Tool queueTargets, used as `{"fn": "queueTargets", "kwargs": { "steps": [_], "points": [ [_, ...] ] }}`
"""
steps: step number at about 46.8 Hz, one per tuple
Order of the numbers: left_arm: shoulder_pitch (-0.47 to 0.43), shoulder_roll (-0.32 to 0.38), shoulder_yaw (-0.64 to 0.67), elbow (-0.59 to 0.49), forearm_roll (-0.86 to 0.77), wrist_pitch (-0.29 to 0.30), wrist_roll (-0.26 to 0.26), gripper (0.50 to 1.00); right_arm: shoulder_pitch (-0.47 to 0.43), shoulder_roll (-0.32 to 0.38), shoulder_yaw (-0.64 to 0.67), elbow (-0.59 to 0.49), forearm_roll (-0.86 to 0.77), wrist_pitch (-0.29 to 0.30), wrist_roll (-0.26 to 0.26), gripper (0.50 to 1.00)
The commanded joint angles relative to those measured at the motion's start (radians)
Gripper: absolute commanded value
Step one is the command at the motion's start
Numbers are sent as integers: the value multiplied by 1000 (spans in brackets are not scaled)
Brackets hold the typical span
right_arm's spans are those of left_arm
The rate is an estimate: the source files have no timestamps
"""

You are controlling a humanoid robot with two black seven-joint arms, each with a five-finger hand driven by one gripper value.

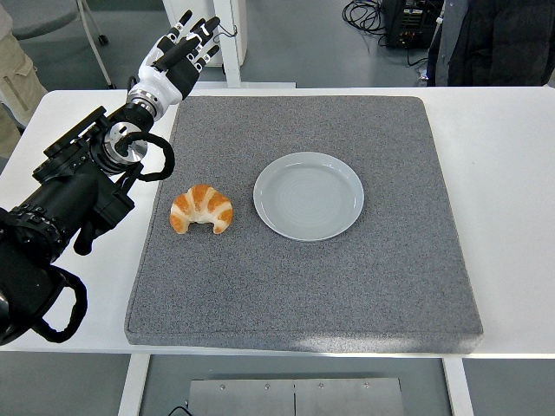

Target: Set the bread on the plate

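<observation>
The bread (201,209), a curved croissant with pale stripes across its golden crust, lay on the grey mat (303,286), left of centre, with its two ends pointing toward the near edge. The plate (309,196), round, pale and bare, sat on the same mat just to the right of the bread, with a narrow strip of mat between the two; they did not touch. The mat covered most of the white surface (512,165), leaving bare margins at the left, right and far sides. The left arm (74,195) entered from the left edge and extended over the left margin of the surface toward the far side. The left hand (178,56) was raised beyond the far left corner of the mat, well apart from the bread. Its fingers (201,33) were extended and spread, released and grasping nothing. The right arm was not visible. Past the far edge, a white post (227,43) stood on the grey floor, and black cables (364,13) lay near dark equipment at the upper right.
</observation>
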Motion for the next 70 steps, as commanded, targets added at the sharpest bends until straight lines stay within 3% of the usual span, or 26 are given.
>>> {"fn": "queueTargets", "kwargs": {
  "steps": [1, 42, 61, 70],
  "points": [
    [-2, 0, -1, 0, 0, 2, -3, 1000, 0, 0, 0, 1, 0, 0, 0, 1000],
    [-32, 5, 43, -26, 17, -4, -8, 1000, 0, 0, 0, -1, 0, 0, 0, 1000],
    [3, 248, 158, -422, 20, 8, -3, 1000, 0, 0, 0, -1, 0, 0, 0, 1000],
    [-5, 363, 201, -551, 72, 23, -2, 1000, 0, 0, 0, 1, 0, 0, 0, 1000]
  ]
}}
